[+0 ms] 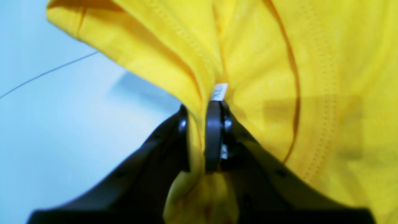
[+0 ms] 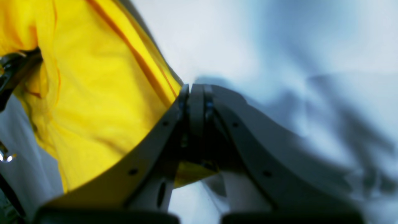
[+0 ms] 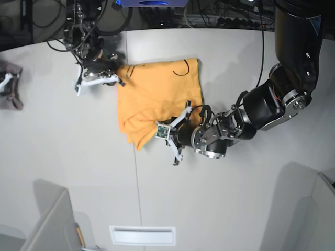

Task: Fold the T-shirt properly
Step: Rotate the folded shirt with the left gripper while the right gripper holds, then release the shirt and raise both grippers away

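The orange-yellow T-shirt lies partly folded on the white table, with thin black curved marks near its far edge. In the base view my left gripper is at the shirt's near edge. My right gripper is at its far left corner. Up close, the left gripper is shut on a bunched fold of the T-shirt, just below a small white tag. The right gripper is shut, above the edge of the T-shirt, and yellow cloth shows between its finger bases.
A dark, blurred thing with white parts juts in at the table's far left edge. Cables and equipment line the back of the table. A white slotted panel sits at the front. A thin seam runs across the tabletop.
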Motion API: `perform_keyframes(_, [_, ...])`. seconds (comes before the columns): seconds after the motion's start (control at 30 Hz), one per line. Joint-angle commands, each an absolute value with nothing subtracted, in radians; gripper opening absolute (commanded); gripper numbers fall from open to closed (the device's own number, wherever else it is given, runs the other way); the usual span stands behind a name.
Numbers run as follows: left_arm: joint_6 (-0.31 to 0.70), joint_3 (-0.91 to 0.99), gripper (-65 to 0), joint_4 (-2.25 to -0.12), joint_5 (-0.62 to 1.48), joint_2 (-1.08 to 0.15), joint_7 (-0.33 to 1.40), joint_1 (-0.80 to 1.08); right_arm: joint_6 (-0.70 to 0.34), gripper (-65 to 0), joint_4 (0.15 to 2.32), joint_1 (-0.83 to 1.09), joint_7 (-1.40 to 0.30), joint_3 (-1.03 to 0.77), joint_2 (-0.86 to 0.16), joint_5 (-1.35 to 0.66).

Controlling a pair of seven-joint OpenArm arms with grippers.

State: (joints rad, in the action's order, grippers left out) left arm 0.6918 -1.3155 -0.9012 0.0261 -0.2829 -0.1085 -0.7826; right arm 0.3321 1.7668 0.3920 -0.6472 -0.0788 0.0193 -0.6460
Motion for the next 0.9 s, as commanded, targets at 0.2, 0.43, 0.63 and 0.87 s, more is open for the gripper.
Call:
perform_keyframes(0.2, [0.698, -1.313, -65.0, -0.915, 0.199, -0.285, -0.102, -0.819, 0.329, -65.0, 1.776, 0.389, -0.664, -0.074, 0.018, -0.644])
perform_keyframes(0.43, [0.698, -1.313, -49.4, -0.915, 0.355, -0.285, -0.033, -0.857, 0.329, -65.0, 1.776, 0.390, -0.665, -0.062, 0.038, -0.572])
perform_keyframes(0.63, [0.698, -1.313, -14.3, -0.915, 0.358, -0.283, 0.002, -0.858, 0.329, -65.0, 1.774, 0.387, -0.665, 0.002, 0.076, -0.455])
perform_keyframes(0.87, [0.698, -1.191, -7.7, -0.915, 0.400, -0.282, 0.005, -0.860, 0.329, -65.0, 1.774, 0.389, -0.665, -0.005, 0.081, -0.444])
